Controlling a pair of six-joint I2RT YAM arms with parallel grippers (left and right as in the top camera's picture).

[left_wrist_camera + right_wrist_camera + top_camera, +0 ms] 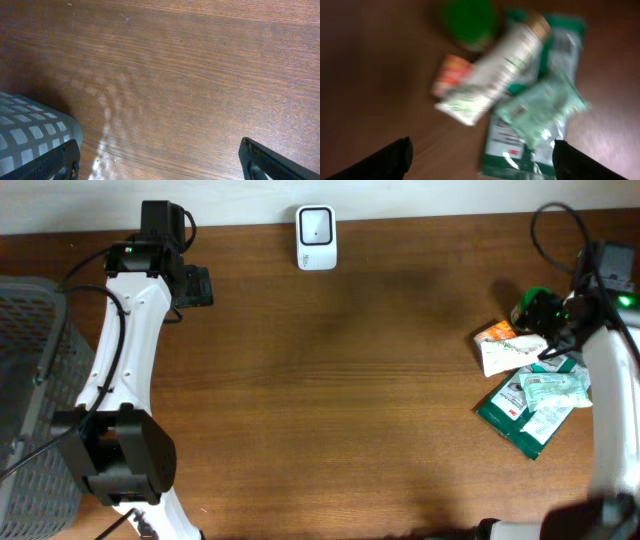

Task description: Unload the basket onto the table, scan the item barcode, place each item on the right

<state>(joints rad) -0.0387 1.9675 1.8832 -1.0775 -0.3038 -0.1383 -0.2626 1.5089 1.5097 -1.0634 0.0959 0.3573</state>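
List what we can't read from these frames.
Packet pile print and barcodes: motion-blurred in the right wrist view, too small overhead.
Pile's right side: covered by the right arm in the overhead view.
Grey basket: cut off by the left edge overhead; only a corner shows in the left wrist view.
White device face: too small overhead.

Warm brown wood grain across the table (350, 380). White scanner (316, 237), dark window. Grey lattice on the basket (30, 380). Dark green packet (510, 412), mint-green packet (555, 390), white pouch (510, 355) with green print, orange-red sachet (493, 333), blurred bright green round thing (470, 20).
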